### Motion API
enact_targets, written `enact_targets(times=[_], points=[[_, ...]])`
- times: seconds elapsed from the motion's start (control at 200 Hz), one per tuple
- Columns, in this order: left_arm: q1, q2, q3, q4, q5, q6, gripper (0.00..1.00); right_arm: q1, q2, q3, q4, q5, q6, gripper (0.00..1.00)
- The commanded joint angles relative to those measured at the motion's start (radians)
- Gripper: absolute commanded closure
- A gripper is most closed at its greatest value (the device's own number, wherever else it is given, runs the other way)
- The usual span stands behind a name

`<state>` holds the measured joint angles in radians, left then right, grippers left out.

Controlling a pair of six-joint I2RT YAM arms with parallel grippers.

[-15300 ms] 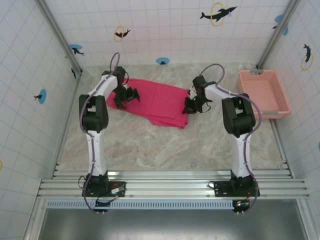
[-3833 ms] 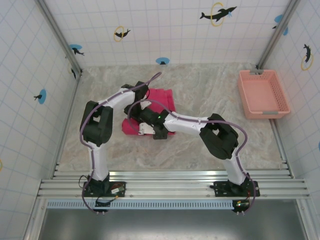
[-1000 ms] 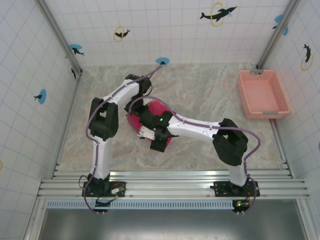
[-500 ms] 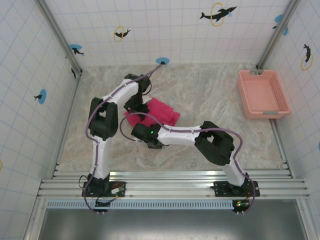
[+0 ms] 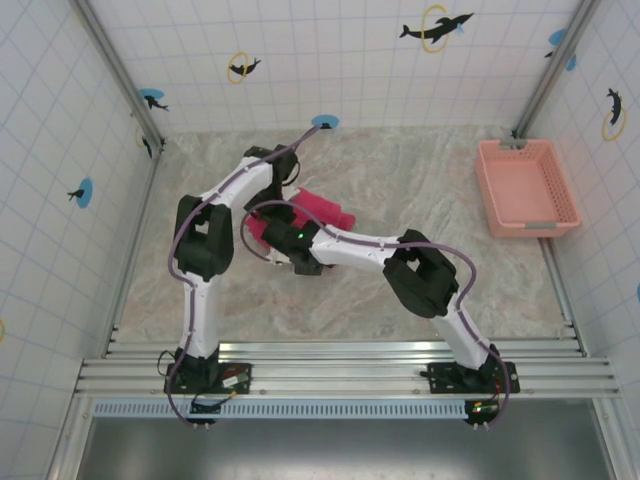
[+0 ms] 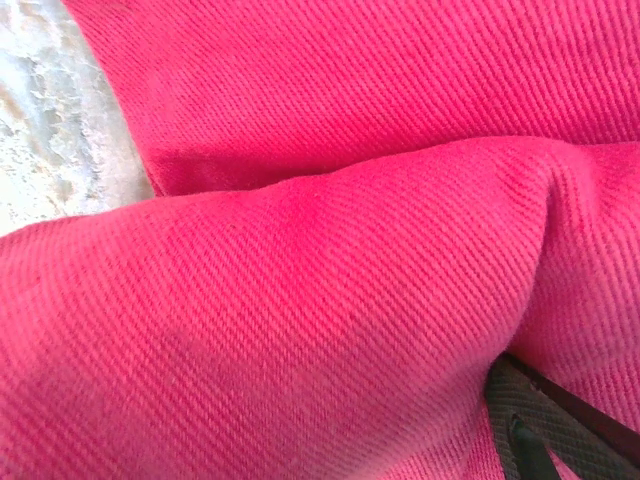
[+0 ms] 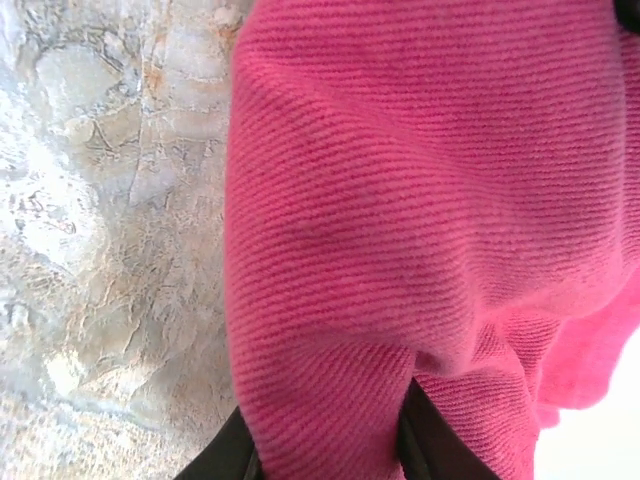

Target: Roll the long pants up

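**Turning the fold over without letting it slacken**

The long pants [image 5: 318, 212] lie as a thick pink bundle on the worktop [image 5: 420, 200], left of its middle, with both my arms reaching in over them. My right claw [image 7: 325, 440] is clenched on a fat fold of the cloth, a dark finger on either side, with bare marbled worktop just beside that edge. My left claw [image 5: 272, 203] sits at the bundle's far side. Its wrist view shows one finger [image 6: 530, 430] under a bulge of cloth, and I cannot tell whether that claw is clenched.

I judge the roll partly made. To do this turn well, I should carry the held fold over low and evenly while the left claw pins the core against sliding. I should let go only once the layers sit snug, since lifting high would likely let them sag open.
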<state>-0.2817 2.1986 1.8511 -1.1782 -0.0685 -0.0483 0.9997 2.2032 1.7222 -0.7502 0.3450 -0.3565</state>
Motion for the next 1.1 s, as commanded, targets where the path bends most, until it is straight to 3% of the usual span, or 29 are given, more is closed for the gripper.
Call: enact_targets(times=[0.0,0.065,0.28,0.575,0.796,1.096], points=[[0.021,0.005,0.034,-0.077,0.053,0.025,0.13,-0.044,0.048,0.005,-0.188,-0.529,0.033,0.95],[0.039,-0.015,0.069,-0.102,0.059,0.019,0.12,-0.058,0.014,0.028,-0.234,-0.703,0.059,0.94],[0.053,-0.071,0.142,-0.179,0.022,0.016,0.11,-0.152,-0.054,0.066,-0.265,-1.084,0.186,0.95],[0.059,-0.103,0.241,-0.236,-0.039,0.015,0.08,-0.341,-0.027,0.01,-0.094,-1.393,0.376,0.96],[0.059,-0.107,0.214,-0.227,-0.011,0.003,0.08,-0.463,0.029,-0.1,0.038,-1.441,0.476,0.96],[0.004,-0.093,0.166,-0.183,0.055,-0.037,0.09,-0.512,0.153,-0.192,0.155,-1.387,0.631,0.96]])
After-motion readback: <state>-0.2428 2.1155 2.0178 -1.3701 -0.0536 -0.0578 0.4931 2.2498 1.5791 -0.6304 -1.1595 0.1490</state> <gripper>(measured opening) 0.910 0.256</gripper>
